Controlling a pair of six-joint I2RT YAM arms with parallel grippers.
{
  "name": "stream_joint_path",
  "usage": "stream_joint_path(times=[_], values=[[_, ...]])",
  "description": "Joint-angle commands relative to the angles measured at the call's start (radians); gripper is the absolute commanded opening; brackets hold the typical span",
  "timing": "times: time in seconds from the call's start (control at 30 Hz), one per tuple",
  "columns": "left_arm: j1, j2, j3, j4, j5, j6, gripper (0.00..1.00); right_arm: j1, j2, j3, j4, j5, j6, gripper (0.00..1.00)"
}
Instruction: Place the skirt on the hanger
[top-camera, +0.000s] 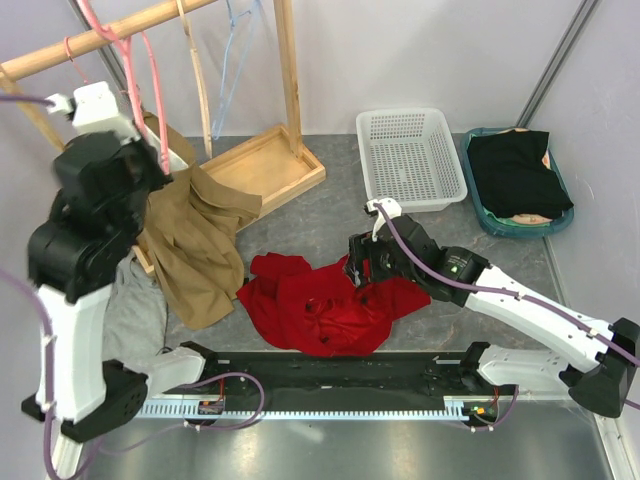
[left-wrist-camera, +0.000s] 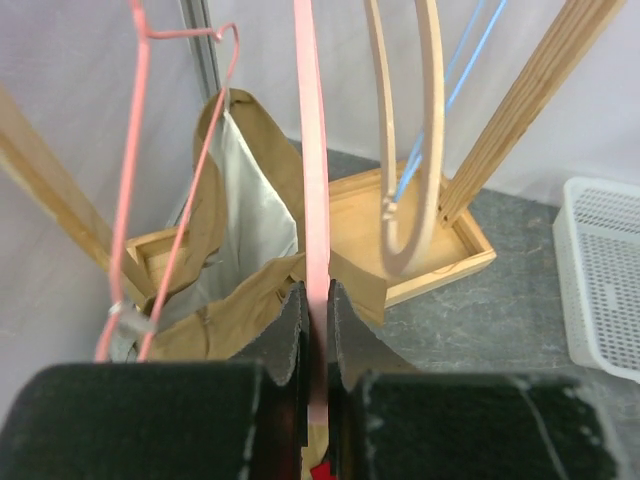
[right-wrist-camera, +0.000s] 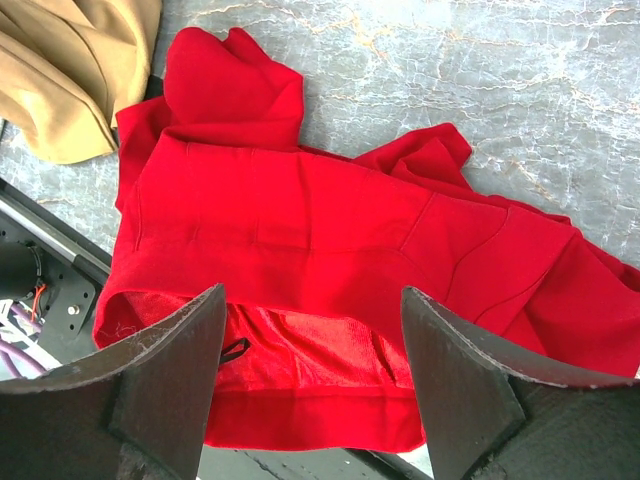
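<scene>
Pink hanger (left-wrist-camera: 313, 200) in left pincer (left-wrist-camera: 317, 320); right pincer (right-wrist-camera: 312, 300) wide above skirt (right-wrist-camera: 330, 220)

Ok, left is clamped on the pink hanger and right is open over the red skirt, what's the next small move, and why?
Probably keep moving the left gripper to take the pink hanger off the rack. The right gripper's jaws stand open above the skirt's open edge, lying unheld on the grey table, while the left gripper pinches the pink plastic hanger.
</scene>
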Motion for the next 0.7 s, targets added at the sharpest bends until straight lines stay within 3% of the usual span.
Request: stream_joint_path(times=[0.0, 0.3, 0.33, 0.43, 0.67], values=[[0.003, -0.126, 0.010, -0.004, 0.083, 0.033, 0.02, -0.002, 0.011, 0.012, 0.026, 0.018, 0.011, 0.77], [0.003, -0.212, 0.046, -0.139, 0.348, 0.054, 0.02, -0.003, -0.016, 0.021, 0.019, 0.013, -0.010, 0.79], [0.003, -0.221, 0.048, -0.137, 0.440, 0.056, 0.02, -0.002, -0.021, 0.019, 0.020, 0.015, -0.018, 0.80], [0.005, -0.253, 0.063, -0.139, 0.541, 0.053, 0.02, -0.003, -0.021, 0.029, 0.010, 0.016, -0.044, 0.83], [0.003, -0.288, 0.103, -0.143, 0.695, 0.063, 0.02, -0.003, -0.011, 0.075, -0.033, 0.039, -0.032, 0.83]])
